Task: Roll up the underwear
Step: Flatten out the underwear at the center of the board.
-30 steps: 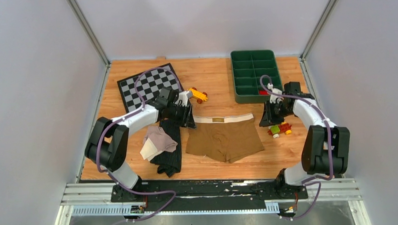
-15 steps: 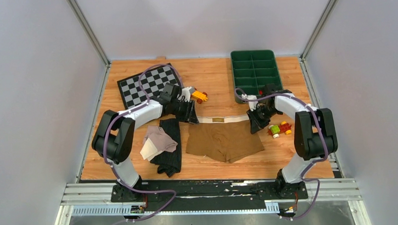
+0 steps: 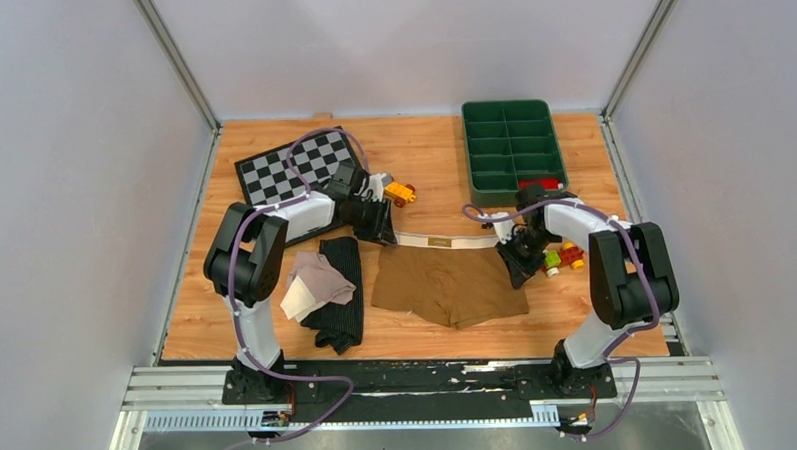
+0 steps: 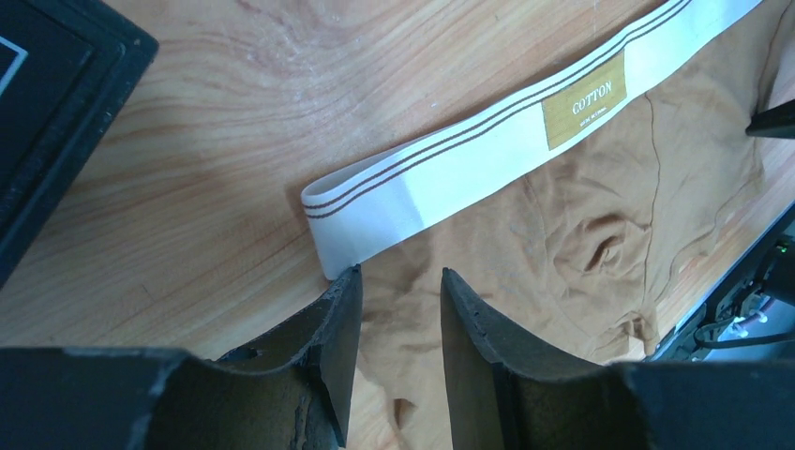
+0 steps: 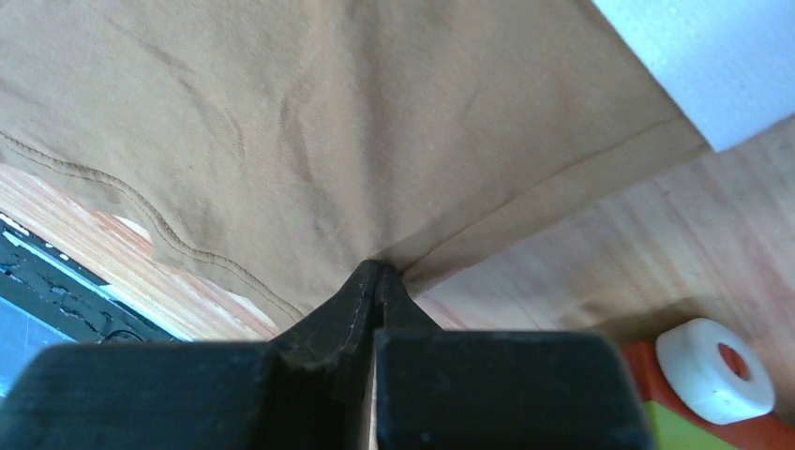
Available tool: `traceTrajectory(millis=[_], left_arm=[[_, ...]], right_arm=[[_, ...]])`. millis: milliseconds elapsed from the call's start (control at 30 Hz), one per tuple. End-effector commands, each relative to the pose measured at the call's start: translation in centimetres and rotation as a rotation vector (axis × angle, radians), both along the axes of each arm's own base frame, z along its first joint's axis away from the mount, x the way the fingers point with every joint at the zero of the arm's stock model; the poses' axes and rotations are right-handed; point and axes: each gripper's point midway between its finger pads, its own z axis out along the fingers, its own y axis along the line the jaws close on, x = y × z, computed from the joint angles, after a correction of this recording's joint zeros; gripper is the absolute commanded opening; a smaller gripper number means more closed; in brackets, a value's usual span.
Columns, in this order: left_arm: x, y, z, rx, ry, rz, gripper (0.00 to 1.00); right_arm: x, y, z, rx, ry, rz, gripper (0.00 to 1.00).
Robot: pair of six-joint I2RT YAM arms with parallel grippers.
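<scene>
1. The right fingers (image 5: 347,309), having left the toy blocks (image 3: 563,257), now clench the tan underwear (image 3: 447,283) at its side edge, fabric fanning out ahead of them.
2. The left fingers (image 4: 473,328) stand parted over the cloth, the waistband (image 4: 469,155) end just ahead.
3. One side is secured; rolling has not begun.

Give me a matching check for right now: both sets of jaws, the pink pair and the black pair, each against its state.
Things:
1. left gripper
2. right gripper
3. pink underwear
4. black underwear

States:
A. jaws shut on the edge of the tan underwear
B. lying partly under another garment
C. jaws open at the end of the cream waistband
D. lying on top of another garment

Pairs: 1-C, 2-A, 3-D, 4-B.
</scene>
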Motion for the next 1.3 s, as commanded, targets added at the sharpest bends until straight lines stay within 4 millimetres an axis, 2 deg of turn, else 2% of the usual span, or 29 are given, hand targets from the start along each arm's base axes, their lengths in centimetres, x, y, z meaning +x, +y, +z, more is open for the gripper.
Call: traceTrajectory(millis=[0, 67, 133, 233, 300, 400, 500, 667, 800, 967, 1133, 1200, 1267], left_arm=[[2.0, -0.5, 1.7, -0.023, -0.080, 0.000, 0.44], [1.7, -0.4, 2.2, -0.029, -0.090, -0.001, 0.44], [1.5, -0.3, 3.6, -0.038, -0.114, -0.003, 0.44], [0.5, 0.0, 6.8, -0.073, -0.170, -0.012, 0.45], [-0.7, 0.5, 8.7, -0.092, -0.204, -0.014, 0.45], [-3.7, 0.9, 8.2, -0.097, -0.115, -0.074, 0.46], [-6.7, 1.3, 6.7, -0.081, 0.035, -0.172, 0.43], [-8.6, 2.3, 4.8, -0.035, 0.136, -0.210, 0.38], [-9.1, 2.8, 3.1, 0.006, 0.195, -0.165, 0.38], [-10.5, 3.3, 0.7, 0.024, 0.281, -0.119, 0.45], [-11.7, 3.9, -1.5, 0.043, 0.319, -0.117, 0.50], [-11.5, 4.0, -1.0, 0.042, 0.298, -0.120, 0.50], [-11.0, 4.1, 0.3, 0.046, 0.251, -0.121, 0.49]], right_arm=[[-1.9, -1.1, -0.2, -0.059, 0.038, 0.041, 0.00], [-1.6, -1.1, 0.3, -0.059, 0.024, 0.042, 0.00], [-0.8, -1.1, 1.5, -0.059, -0.010, 0.045, 0.00], [1.2, -0.2, 5.2, 0.011, -0.081, 0.034, 0.00], [2.3, 1.7, 8.2, 0.140, -0.118, 0.022, 0.06], [4.5, 2.9, 10.3, 0.201, -0.178, -0.033, 0.11], [7.6, 2.8, 9.6, 0.181, -0.250, -0.086, 0.04], [10.8, 2.0, 6.6, 0.112, -0.275, -0.139, 0.00], [11.9, 0.7, 3.4, 0.021, -0.252, -0.159, 0.00], [12.0, -0.7, 0.7, -0.062, -0.241, -0.167, 0.00], [12.1, -0.6, 0.4, -0.056, -0.260, -0.170, 0.00], [12.3, -0.3, 1.6, -0.037, -0.271, -0.180, 0.00], [12.4, 0.0, 3.6, -0.011, -0.311, -0.187, 0.00]])
